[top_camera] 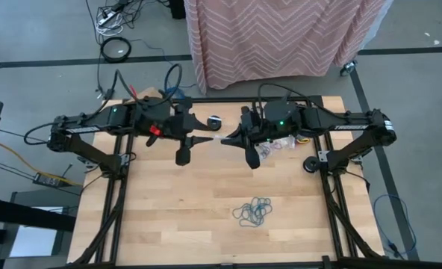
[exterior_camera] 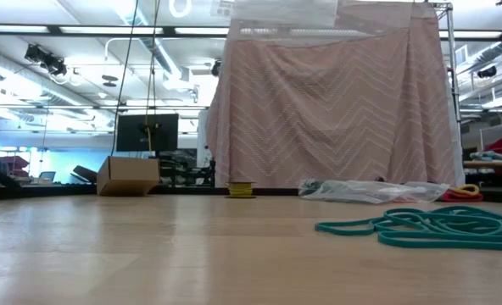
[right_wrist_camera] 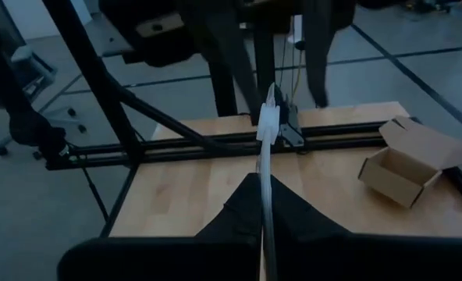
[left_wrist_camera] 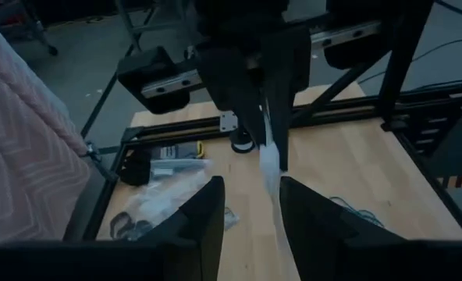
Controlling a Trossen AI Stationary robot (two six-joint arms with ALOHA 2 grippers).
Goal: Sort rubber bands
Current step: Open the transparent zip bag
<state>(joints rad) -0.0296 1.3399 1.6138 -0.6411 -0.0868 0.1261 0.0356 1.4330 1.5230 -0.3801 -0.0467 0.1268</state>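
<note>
A loose pile of teal rubber bands (top_camera: pixel 253 213) lies on the wooden table near the front; in the low view it shows as teal rubber bands (exterior_camera: pixel 429 227). Black bands (left_wrist_camera: pixel 126 225) lie beside clear bags (left_wrist_camera: pixel 168 195) at the far right. Above the table's far middle my two grippers face each other. My right gripper (top_camera: pixel 232 138) (right_wrist_camera: pixel 264 183) is shut on a clear plastic bag (top_camera: pixel 216 139). My left gripper (top_camera: pixel 204 140) (left_wrist_camera: pixel 250 187) is open. The bag (left_wrist_camera: pixel 270 160) runs between its fingers, close to one of them; whether it touches, I cannot tell. My right gripper pinches the clear plastic bag between its two fingers, by the part nearest that arm (right_wrist_camera: pixel 264 168). The fingers come nearly level from the table's right side. The bag, seen edge-on, sticks out past the fingertips toward my left gripper, lifted clear of the table.
A small round disc (top_camera: pixel 215 119) lies on the table at the far middle. A clear bag (exterior_camera: pixel 370 191) and a yellow roll (exterior_camera: pixel 241 190) lie near the far edge. A small open cardboard box (right_wrist_camera: pixel 406 164) stands on the table's left part. A pink cloth (top_camera: pixel 281 37) hangs beyond the far edge.
</note>
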